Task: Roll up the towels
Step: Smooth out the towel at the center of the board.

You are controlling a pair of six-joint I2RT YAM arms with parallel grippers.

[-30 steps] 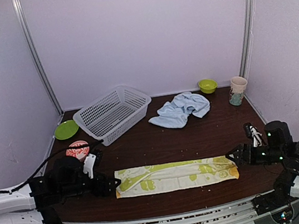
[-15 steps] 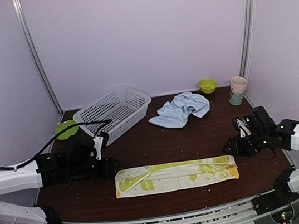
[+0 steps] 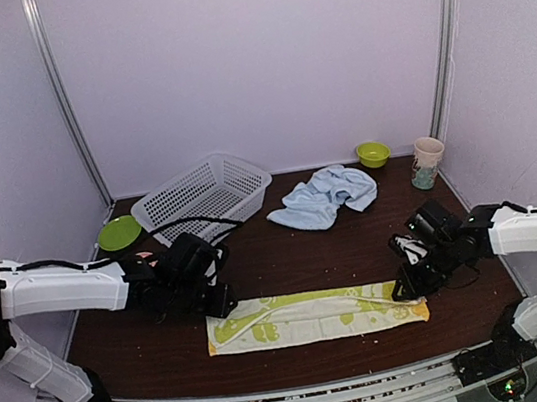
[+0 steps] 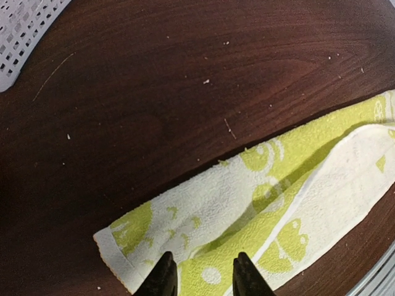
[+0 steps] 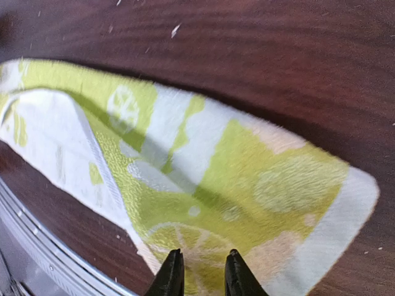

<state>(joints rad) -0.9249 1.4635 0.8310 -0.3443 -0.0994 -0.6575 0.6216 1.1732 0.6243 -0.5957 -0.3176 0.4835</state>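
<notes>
The left arm is stretching low across the table (image 3: 307,256) from the left side, its left gripper (image 3: 221,304) angling down at the left end of the green and yellow towel (image 3: 316,315). The right arm is mirroring it from the right side, with the right gripper (image 3: 403,290) dipping to the towel's right end.

The green and yellow towel is lying flat near the front edge of the table, folded into a long strip whose long axis is running left to right between the two grippers. The pale blue towel (image 3: 323,196) is sitting crumpled towards the back, well apart from both arms and just right of the white basket (image 3: 203,203).

The overhead view is hiding the jaws. The left wrist camera is showing its fingertips (image 4: 165,274) standing a narrow gap apart over the towel's corner, with printed cloth showing between them. The right wrist camera is showing the same: fingertips (image 5: 174,274) close together above a lemon-slice print. In neither view can I tell whether the cloth is being pinched.
</notes>
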